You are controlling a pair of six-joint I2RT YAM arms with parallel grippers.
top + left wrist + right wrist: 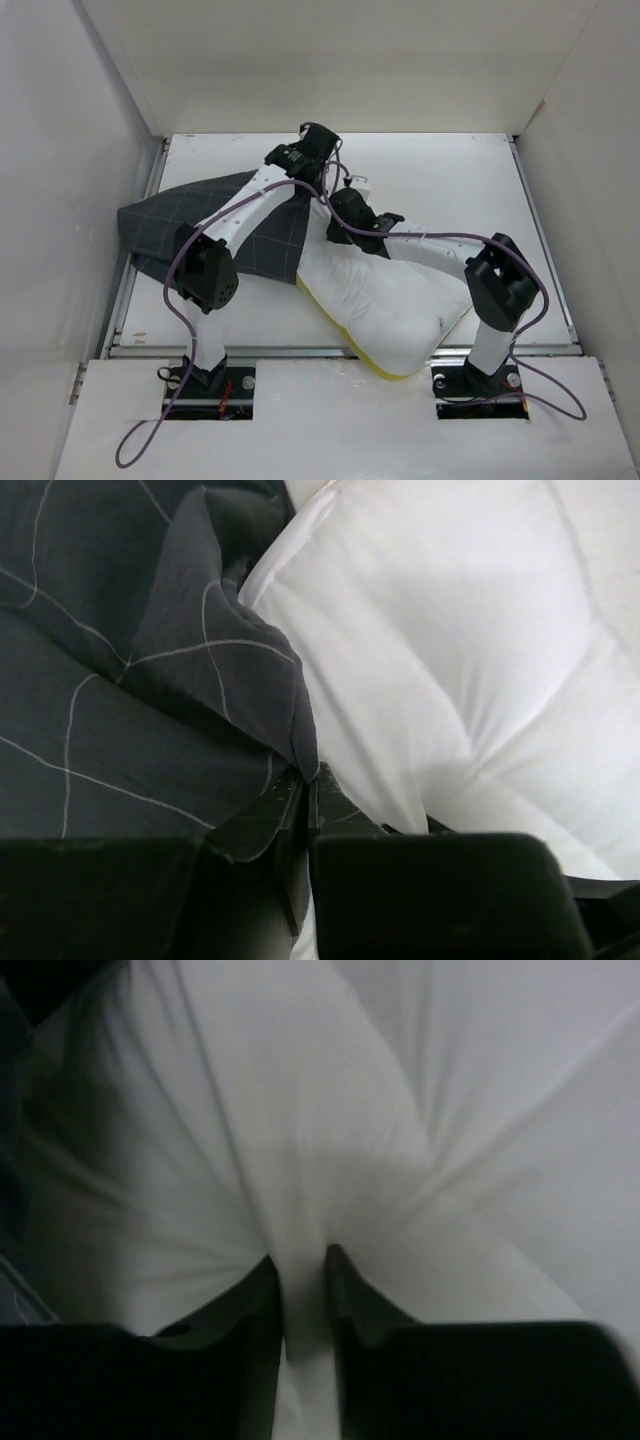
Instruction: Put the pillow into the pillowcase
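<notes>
Top view: the pillow (390, 300) lies at lower centre of the frame on the white table (450, 170), with its yellow piped edge (385, 370) toward the bottom. The pillowcase (160, 225) spreads at centre left, its right end meeting the pillow's upper-left part. Left wrist view: the left gripper (305, 780), jaws pressed together, pinches an edge of the pillowcase just beside the pillow. Right wrist view: the right gripper (300, 1260) clamps a raised fold of the pillow's white cover
</notes>
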